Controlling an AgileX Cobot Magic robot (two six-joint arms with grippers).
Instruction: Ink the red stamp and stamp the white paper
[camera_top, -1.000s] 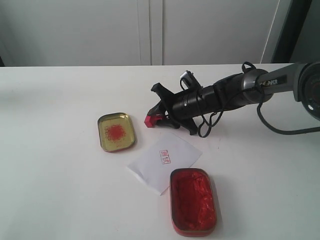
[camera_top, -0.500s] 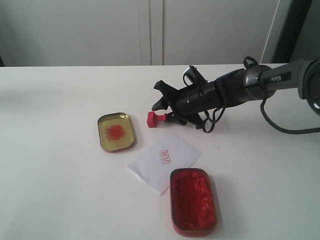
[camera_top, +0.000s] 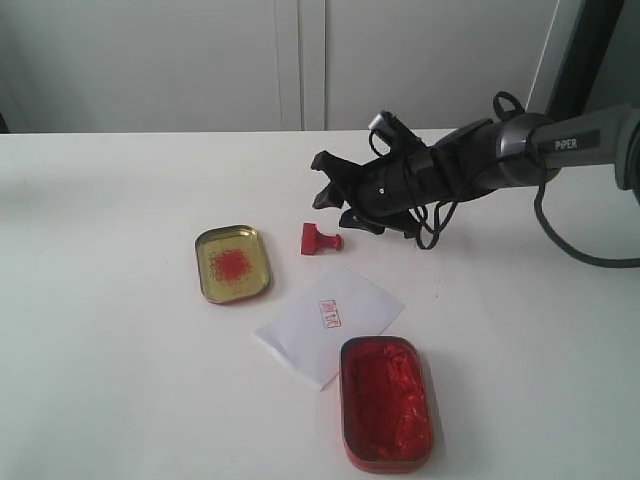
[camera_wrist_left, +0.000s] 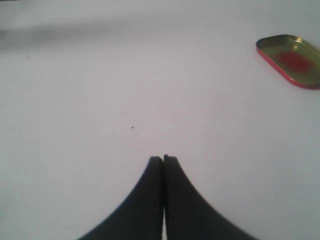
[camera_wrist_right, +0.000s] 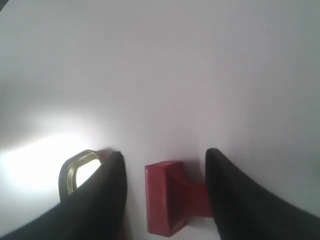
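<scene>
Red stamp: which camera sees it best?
The exterior view: the whole red stamp lies on its side, nothing hiding it. The right wrist view shows it close, partly behind the open right claw. The left wrist view misses it.

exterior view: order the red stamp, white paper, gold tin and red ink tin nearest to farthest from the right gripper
From the right gripper:
1. Red stamp, lying on its side just camera-side of the open jaws.
2. White paper, centre, and gold tin, left: too close to call.
3. Red ink tin, front edge, farthest.
</scene>
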